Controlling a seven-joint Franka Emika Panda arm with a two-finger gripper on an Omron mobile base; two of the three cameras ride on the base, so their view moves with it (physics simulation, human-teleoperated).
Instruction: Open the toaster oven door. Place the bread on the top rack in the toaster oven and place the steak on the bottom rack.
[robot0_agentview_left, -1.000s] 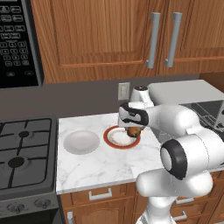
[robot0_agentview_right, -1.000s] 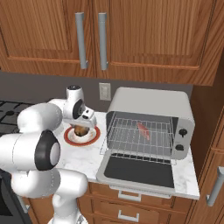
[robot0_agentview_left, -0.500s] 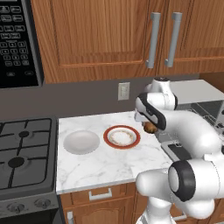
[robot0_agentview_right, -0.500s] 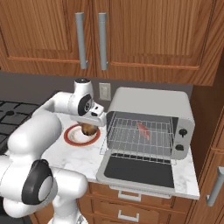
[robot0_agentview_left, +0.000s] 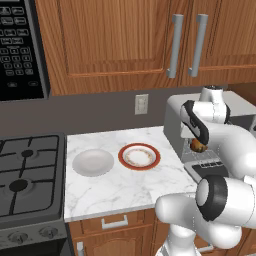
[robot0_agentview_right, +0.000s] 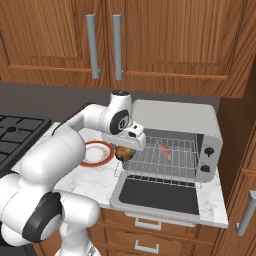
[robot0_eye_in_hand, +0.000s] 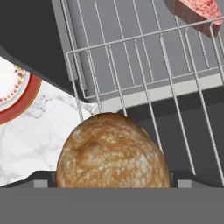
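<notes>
The toaster oven (robot0_agentview_right: 175, 117) stands at the right end of the counter with its door (robot0_agentview_right: 155, 196) dropped flat open. A silver wire rack (robot0_agentview_right: 160, 162) is slid out over the door, and the pink-red steak (robot0_agentview_right: 162, 148) lies on the lower rack, toward the back. My gripper (robot0_agentview_right: 125, 150) is shut on the round brown bread (robot0_agentview_right: 124, 154), holding it in the air just at the rack's front left corner. In the hand view the bread (robot0_eye_in_hand: 111, 151) hides the fingertips, with the rack wires (robot0_eye_in_hand: 148, 87) just beyond and the steak (robot0_eye_in_hand: 194, 13) further in.
A red-rimmed plate (robot0_agentview_left: 139, 156) and a white bowl (robot0_agentview_left: 92, 162) sit on the marble counter (robot0_agentview_left: 125, 187) left of the oven. The stove (robot0_agentview_left: 25, 180) is further left, under a black microwave (robot0_agentview_left: 20, 47). Wooden cabinets (robot0_agentview_right: 150, 40) hang overhead.
The arm has lifted the bread off the red-rimmed plate and swung it right, to the front left corner of the open oven.
</notes>
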